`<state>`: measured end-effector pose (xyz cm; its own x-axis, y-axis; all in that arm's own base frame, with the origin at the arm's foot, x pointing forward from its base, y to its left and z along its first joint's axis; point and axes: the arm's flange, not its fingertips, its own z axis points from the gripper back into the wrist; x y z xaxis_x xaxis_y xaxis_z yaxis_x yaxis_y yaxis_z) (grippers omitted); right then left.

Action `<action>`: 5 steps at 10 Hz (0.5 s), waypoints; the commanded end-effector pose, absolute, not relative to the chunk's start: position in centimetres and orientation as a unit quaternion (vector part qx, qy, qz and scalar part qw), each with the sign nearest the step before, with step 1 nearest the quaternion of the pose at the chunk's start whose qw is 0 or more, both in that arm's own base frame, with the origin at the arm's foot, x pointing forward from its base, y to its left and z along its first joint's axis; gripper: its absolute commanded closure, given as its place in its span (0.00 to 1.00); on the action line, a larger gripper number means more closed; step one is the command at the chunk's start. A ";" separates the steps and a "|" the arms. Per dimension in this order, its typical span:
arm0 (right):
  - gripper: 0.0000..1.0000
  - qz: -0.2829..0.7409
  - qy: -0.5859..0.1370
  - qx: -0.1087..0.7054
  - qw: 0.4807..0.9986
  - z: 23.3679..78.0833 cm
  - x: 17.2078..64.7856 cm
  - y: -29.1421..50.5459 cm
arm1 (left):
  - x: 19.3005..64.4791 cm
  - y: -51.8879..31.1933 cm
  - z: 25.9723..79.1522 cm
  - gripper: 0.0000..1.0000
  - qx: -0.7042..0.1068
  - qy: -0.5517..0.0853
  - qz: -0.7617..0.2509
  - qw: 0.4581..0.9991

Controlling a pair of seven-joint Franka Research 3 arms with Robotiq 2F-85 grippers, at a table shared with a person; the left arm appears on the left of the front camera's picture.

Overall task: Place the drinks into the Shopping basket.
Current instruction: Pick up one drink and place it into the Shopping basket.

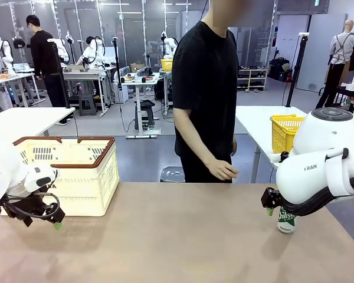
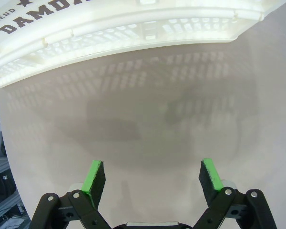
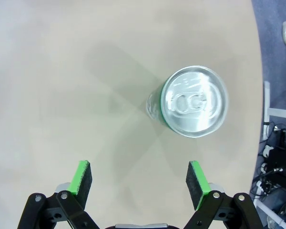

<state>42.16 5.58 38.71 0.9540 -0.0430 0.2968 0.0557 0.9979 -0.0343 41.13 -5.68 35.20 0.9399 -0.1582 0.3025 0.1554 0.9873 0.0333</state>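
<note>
Standing on the bench [image 1: 177, 242]: one green drink can [image 1: 287, 223] [image 3: 194, 102] with white lettering and a silver top. It is upright near the bench's right side, well apart from the Shopping basket [image 1: 100, 183] [image 2: 133, 28].
Shopping basket: cream-white with a brown rim and slotted walls, resting on the left part of the bench. The left wrist view shows "DAMDA" printed on its wall. Its contents cannot be made out.
Left end effector [image 1: 44, 221] [image 2: 152, 176]: jaws spread wide, with nothing between the green pads. It hangs low over bare bench, just beside the basket's printed wall.
Right end effector [image 1: 277, 209] [image 3: 138, 179]: jaws spread wide and gripping nothing. It is poised above the drink can. In the right wrist view the can sits beyond the fingertips, shifted toward the right-hand pad, outside the gap and not touching either pad.
Person's hand [image 1: 223, 171]: hanging at the far edge of the bench, apart from both can and basket. The person wears a black shirt.
Behind the right arm: a yellow mesh basket [image 1: 283, 132] on a second, white bench.
</note>
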 end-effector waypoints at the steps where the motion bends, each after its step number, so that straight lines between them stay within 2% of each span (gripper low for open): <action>1: 0.00 -0.038 -0.166 -0.055 0.984 41.7 42.3 4.9 | 41.1 -5.7 35.1 0.00 0.004 -0.152 -0.078 0.985; 5: 0.00 -0.027 -0.173 -0.073 0.982 45.9 44.8 2.9 | 41.1 -5.7 35.1 0.00 0.004 -0.152 -0.078 0.985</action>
